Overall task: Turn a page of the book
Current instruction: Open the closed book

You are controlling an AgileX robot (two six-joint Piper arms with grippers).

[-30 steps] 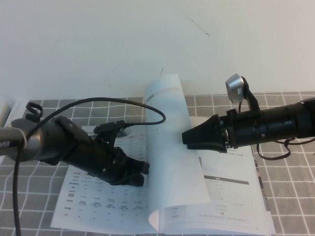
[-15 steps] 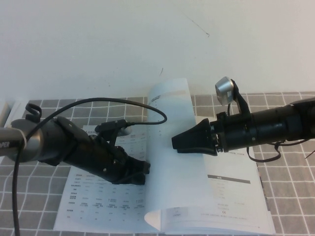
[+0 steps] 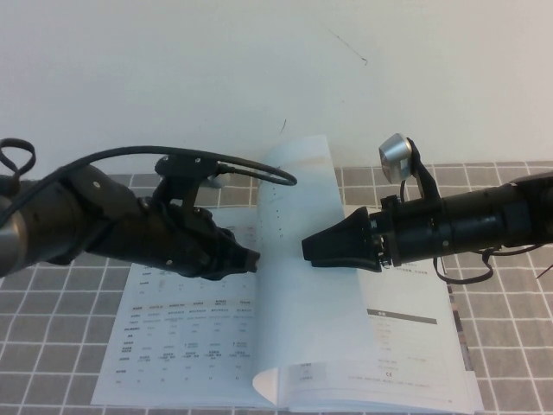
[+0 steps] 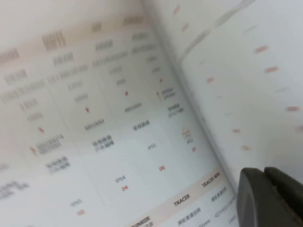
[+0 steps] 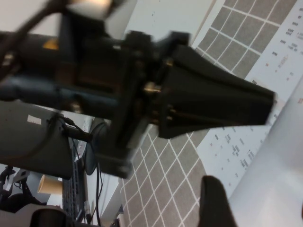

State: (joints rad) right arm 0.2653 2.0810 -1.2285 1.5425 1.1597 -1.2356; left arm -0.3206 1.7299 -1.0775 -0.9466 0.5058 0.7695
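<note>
A: Layout? Big things first.
B: The surface, tiled. The book lies open on it. The page stands curled at the book's spine, long axis along the spine.
A: Tools?
B: Right tool touches the page's right face, nearer arm; tips wide apart, nothing held. Left tool over the book's left leaf, tips together, holding nothing.
A: Page look?
B: Thin, white, glossy, mostly blank.

- Left arm: reaches in from the left side, forearm slanting down toward the book's spine.
- Left gripper: over the left-hand leaf, just beside the raised page; fingers closed together.
- Right arm: stretched level from the right side.
- Right gripper: tip against the raised page's right face; fingers wide open.
</note>
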